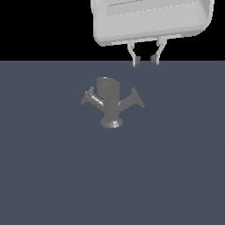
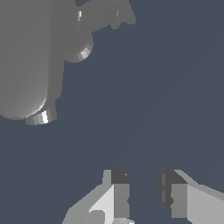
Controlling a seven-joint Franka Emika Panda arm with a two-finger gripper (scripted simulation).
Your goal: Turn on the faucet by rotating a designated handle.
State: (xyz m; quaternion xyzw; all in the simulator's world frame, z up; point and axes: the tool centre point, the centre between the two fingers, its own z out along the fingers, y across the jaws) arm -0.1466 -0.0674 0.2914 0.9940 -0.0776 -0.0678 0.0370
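Dull-grey faucet (image 1: 108, 107) stood upright on the slate counter (image 1: 52, 176), its smooth cone-tipped handle (image 1: 134, 99) splayed toward the exterior view's right, end effector (image 1: 145, 60) hung above and beyond it, fingers (image 2: 117, 197) spread, gripping nothing, clear of the handle

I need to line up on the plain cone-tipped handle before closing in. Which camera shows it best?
The exterior view. There the handle shows whole, splayed toward that view's right from the faucet, with the open gripper above and apart from it. The wrist view gives only a close, cropped look at the faucet; I cannot pick out that handle there.
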